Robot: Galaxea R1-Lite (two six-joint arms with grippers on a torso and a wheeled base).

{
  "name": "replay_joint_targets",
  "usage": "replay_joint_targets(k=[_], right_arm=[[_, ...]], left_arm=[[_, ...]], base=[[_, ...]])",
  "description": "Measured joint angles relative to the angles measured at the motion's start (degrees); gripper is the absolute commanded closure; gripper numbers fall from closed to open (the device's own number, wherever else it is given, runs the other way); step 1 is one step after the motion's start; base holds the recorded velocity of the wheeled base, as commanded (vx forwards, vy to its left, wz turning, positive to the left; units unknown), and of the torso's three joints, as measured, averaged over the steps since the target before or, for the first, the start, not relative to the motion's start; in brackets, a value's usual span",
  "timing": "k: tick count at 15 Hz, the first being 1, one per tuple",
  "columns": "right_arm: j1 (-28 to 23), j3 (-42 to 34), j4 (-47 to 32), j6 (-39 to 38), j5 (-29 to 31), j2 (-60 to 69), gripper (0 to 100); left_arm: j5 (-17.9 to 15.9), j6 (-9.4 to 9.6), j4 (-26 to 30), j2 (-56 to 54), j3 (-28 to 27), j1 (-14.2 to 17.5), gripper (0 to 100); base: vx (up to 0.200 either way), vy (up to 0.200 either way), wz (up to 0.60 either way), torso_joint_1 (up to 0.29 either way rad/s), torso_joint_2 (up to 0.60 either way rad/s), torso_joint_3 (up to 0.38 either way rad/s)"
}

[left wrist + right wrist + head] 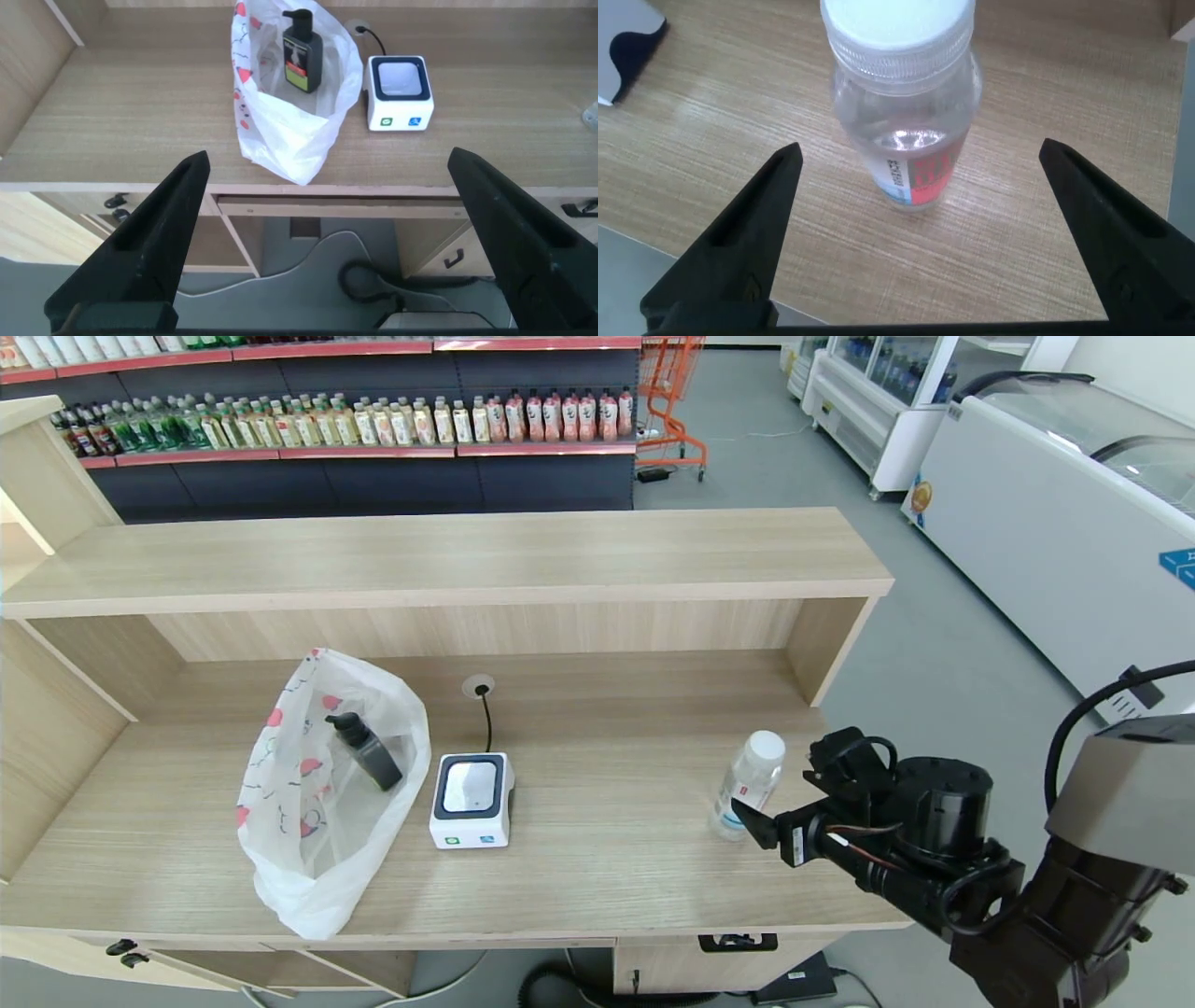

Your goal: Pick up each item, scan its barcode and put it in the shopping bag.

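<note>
Bright, even light; glint on bottle [902,112]

Pretty sure the counter [616,877] is pale matt wood-grain laminate. The shopping bag [299,868] is thin, crinkly see-through plastic. The bottle [750,784] is clear glossy plastic with a ribbed white cap, and the scanner [471,828] is smooth white plastic with a shiny window.

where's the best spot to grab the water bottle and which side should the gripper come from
Grip the water bottle around its round clear body at the label, below the white cap. It stands upright on the counter, so come in level from the front-right, where the open right gripper faces it.
</note>
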State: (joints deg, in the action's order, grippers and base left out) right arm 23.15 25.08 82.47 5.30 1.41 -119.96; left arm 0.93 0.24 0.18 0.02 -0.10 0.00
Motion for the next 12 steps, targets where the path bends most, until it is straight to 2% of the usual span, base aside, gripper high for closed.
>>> replay_joint_targets(k=[4, 12], right_arm=[[-0.06, 1.16, 3.23, 2.50, -2.01, -3.04, 0], [0.02, 7.41, 3.52, 3.64, -2.39, -8.18, 0]], left_arm=[[0.02, 0.02, 0.00, 0.00, 0.00, 0.00, 0], [0.02, 0.02, 0.00, 0.00, 0.00, 0.00, 0]], base=[[0.000, 0.000, 0.00, 0.000, 0.00, 0.000], [0.000, 0.000, 0.00, 0.000, 0.00, 0.000]])
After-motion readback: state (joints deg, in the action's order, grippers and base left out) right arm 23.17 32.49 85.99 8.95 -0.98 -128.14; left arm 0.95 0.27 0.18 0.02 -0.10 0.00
